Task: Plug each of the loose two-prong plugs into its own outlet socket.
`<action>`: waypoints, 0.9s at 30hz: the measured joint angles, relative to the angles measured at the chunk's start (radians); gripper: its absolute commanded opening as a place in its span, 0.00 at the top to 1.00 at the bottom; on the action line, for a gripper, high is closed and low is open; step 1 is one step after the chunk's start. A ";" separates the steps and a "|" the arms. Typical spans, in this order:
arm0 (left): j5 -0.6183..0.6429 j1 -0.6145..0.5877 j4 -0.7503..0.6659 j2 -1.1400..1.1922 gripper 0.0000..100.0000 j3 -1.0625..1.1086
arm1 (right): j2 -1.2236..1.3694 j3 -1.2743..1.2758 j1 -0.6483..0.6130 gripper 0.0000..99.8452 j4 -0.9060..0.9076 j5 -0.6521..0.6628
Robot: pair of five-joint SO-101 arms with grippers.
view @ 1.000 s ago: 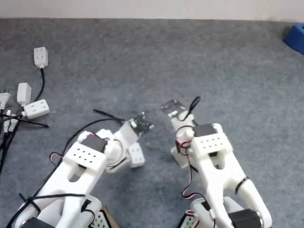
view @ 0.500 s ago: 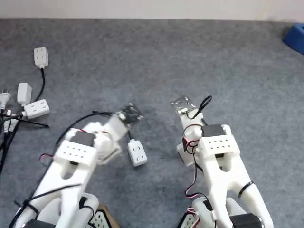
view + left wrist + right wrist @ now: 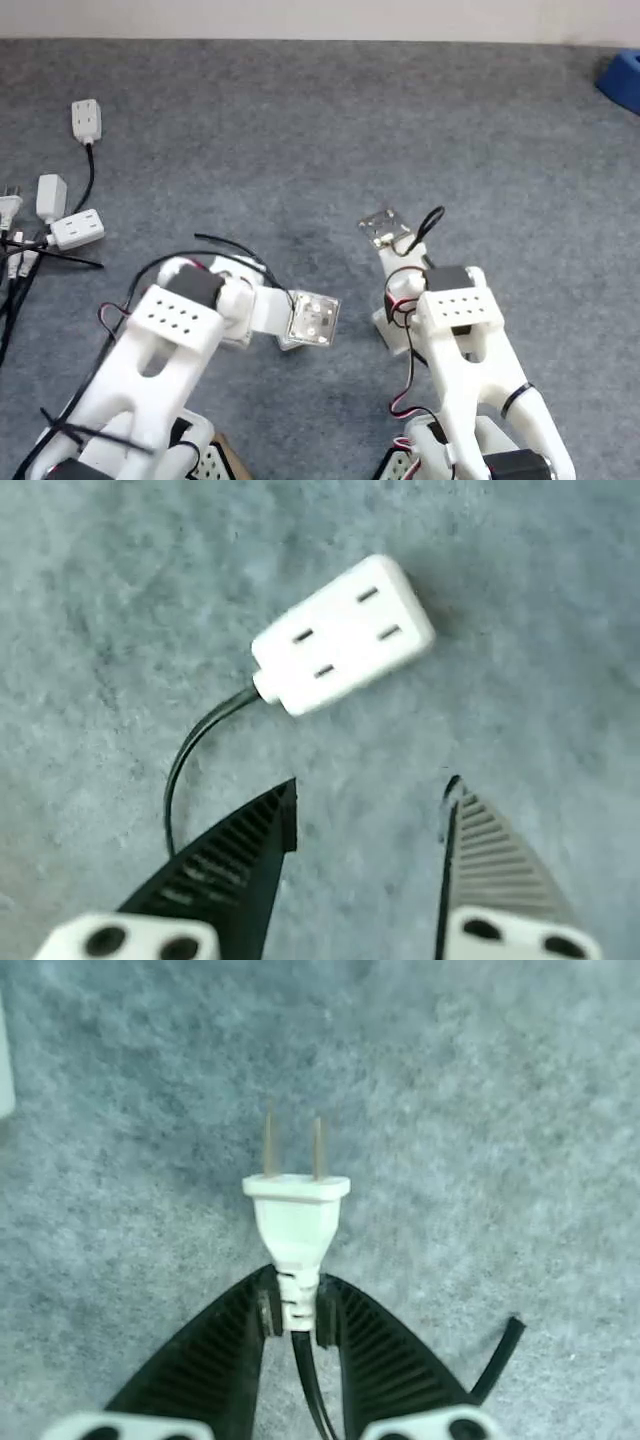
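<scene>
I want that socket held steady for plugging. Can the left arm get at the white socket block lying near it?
Probably yes: the left gripper hangs open right by the socket block, with only bare carpet between them.

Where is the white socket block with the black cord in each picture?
High view: the socket block peeks out beneath the left arm's wrist.
Left wrist view: the socket block lies flat on the grey carpet ahead of the open left gripper, apart from it.
Right wrist view: a white sliver at the edge may be it; I cannot tell.
Shared landmark: the grey carpet.
</scene>
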 measured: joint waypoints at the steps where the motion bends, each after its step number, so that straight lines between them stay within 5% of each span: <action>1: -0.005 0.000 0.038 0.000 0.75 -0.035 | 0.000 0.005 0.000 0.99 -0.011 0.000; 6: -0.005 0.000 0.061 0.000 0.75 -0.123 | -0.005 0.009 0.023 0.99 -0.009 -0.031; 16: -0.005 0.002 -0.235 0.192 0.75 -0.107 | -0.011 -0.028 0.408 0.99 -0.040 -0.140; 27: -0.005 0.112 -0.341 0.434 0.75 -0.201 | -0.011 -0.028 0.454 0.99 -0.041 -0.158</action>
